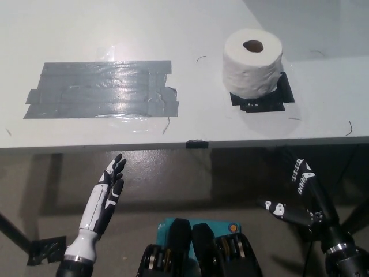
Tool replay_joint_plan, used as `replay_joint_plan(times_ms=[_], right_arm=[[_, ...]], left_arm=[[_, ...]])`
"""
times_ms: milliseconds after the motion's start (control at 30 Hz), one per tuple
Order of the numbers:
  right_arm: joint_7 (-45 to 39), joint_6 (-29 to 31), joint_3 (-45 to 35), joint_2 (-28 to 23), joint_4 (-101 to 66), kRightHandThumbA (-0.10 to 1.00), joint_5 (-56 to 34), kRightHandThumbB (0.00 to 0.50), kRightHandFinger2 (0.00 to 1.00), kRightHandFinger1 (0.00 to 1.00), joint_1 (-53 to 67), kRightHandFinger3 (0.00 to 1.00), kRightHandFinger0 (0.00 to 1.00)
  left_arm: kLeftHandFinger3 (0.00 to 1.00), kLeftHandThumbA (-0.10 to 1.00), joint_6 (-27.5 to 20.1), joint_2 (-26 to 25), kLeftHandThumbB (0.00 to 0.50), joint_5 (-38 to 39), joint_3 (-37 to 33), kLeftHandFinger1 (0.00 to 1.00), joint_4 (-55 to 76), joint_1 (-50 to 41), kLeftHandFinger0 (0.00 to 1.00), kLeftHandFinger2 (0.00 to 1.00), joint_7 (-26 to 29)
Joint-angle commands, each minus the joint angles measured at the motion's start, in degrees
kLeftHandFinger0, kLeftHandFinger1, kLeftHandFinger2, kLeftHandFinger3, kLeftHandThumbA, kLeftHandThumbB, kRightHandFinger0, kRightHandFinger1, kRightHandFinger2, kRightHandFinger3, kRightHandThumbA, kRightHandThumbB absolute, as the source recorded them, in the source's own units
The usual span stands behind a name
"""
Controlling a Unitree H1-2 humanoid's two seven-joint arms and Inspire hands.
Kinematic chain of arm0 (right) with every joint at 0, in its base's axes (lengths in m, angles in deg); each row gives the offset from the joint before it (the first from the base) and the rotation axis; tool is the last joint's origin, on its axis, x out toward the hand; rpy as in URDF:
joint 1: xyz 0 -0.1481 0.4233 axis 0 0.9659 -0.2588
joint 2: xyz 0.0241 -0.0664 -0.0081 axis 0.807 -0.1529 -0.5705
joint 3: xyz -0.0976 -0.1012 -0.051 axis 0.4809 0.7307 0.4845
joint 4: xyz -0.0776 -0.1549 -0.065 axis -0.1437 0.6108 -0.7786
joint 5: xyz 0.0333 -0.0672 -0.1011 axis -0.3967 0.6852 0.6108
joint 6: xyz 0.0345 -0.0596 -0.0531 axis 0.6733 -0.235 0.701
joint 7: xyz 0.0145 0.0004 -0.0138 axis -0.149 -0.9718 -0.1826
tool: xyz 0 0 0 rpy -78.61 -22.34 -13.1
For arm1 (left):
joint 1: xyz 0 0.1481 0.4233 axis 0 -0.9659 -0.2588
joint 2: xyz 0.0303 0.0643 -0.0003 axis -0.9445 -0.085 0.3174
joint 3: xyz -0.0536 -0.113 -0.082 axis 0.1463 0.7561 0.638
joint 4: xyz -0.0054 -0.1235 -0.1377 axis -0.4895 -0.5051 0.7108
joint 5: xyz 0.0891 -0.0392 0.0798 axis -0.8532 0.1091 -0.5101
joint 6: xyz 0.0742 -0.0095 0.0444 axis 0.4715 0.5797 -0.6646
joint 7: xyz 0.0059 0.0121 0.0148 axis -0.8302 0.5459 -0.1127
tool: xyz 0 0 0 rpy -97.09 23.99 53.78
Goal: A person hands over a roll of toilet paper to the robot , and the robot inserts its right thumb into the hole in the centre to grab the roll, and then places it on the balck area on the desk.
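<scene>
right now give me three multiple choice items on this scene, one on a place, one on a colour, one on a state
1. Where does the toilet paper roll stand?
A. on the small black patch
B. on the grey tape patch
C. on the floor

2. What colour is the desk top?
A. red
B. white
C. green

3. What is the right hand doing?
A. clamped on the roll
B. open below the desk edge, holding nothing
C. pressed flat on the grey tape

Answers:
1 A, black shows under the roll's right and front sides.
2 B, the bare surface is white.
3 B, its fingers are spread apart and the roll stands alone; the left hand is also open, lower left.
</scene>
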Motion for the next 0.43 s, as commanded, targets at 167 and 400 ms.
replay_joint_plan(times_ms=[167, 400], right_arm=[[1.62, 3.17, 1.5, -0.87, 0.28, 0.97, -0.42, 0.236, 1.0, 1.0, -2.21, 1.0, 1.0], [2.33, 3.69, 2.68, -1.55, 0.77, 0.96, 0.92, 0.231, 1.0, 1.0, -2.56, 1.0, 1.0]], left_arm=[[1.0, 0.98, -1.19, -0.61, 0.147, 0.05, 0.36, 1.0, 1.94, 1.13, 1.0, 1.0, 0.48], [1.0, 0.98, -1.06, -0.67, 0.148, 0.11, 0.61, 1.0, 1.93, 1.25, 1.0, 1.0, 0.64]])
